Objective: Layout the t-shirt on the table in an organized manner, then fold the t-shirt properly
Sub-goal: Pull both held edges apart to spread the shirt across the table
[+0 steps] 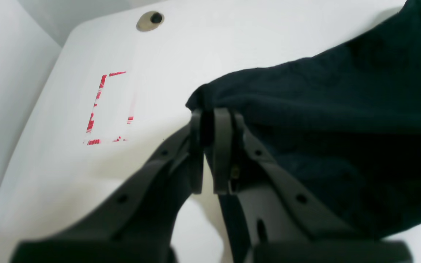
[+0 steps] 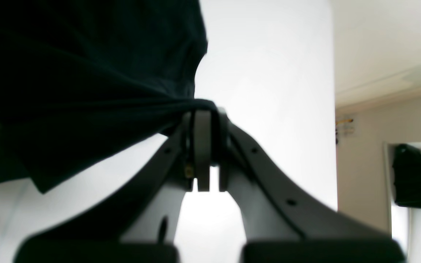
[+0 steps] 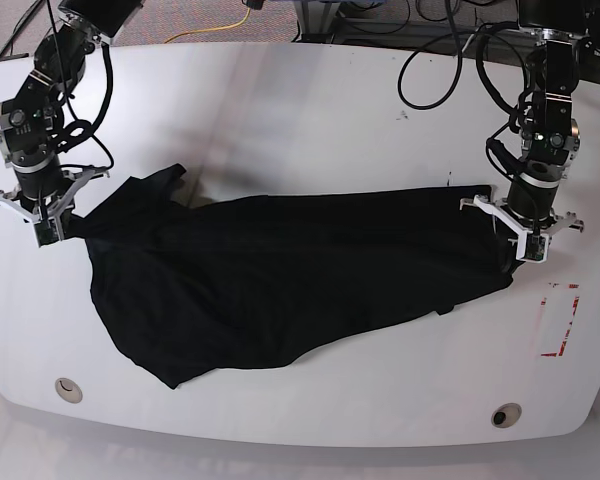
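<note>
Stretching the t-shirt (image 3: 280, 280) across the centre of the counter (image 3: 310, 120), we pinch its opposite ends with the left hand (image 3: 528, 232) and right hand (image 3: 48, 222). Layout is partial, still wrinkled; folding remains.

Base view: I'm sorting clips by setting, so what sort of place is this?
Most likely a robotics lab or test workspace. A white table carries a red dashed rectangle mark and round grommets, cables trail behind, and two arms stretch a black t-shirt between them.
</note>
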Controlling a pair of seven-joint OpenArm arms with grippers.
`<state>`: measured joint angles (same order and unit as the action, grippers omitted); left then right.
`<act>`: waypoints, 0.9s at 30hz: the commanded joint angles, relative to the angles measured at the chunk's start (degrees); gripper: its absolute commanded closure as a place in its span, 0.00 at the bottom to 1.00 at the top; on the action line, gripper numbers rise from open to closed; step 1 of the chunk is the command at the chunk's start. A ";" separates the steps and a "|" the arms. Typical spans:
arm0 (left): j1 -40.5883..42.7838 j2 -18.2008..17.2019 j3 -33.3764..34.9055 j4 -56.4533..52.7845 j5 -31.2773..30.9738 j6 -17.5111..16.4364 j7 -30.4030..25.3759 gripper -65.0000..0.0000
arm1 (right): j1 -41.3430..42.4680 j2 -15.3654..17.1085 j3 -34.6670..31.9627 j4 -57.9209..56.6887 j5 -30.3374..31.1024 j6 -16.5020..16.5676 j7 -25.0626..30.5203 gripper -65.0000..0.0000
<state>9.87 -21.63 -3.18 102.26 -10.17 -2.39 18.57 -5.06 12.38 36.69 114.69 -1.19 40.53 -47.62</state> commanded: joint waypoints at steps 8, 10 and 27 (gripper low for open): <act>0.73 -0.75 -0.38 -1.20 0.28 0.42 -0.41 0.99 | -3.34 -0.21 0.37 0.07 0.27 -0.53 1.33 1.00; 0.73 -0.75 -0.38 -1.99 0.28 0.42 1.17 0.99 | -4.30 -0.21 0.37 0.07 0.27 -0.53 1.33 1.00; 2.22 -0.75 -2.75 -5.07 0.20 0.33 7.50 0.99 | -7.91 -0.12 0.02 -5.46 0.27 -0.53 1.59 0.76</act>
<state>12.71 -21.58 -5.52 96.97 -10.17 -2.42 27.42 -13.41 11.35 36.38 109.30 -1.23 40.49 -47.13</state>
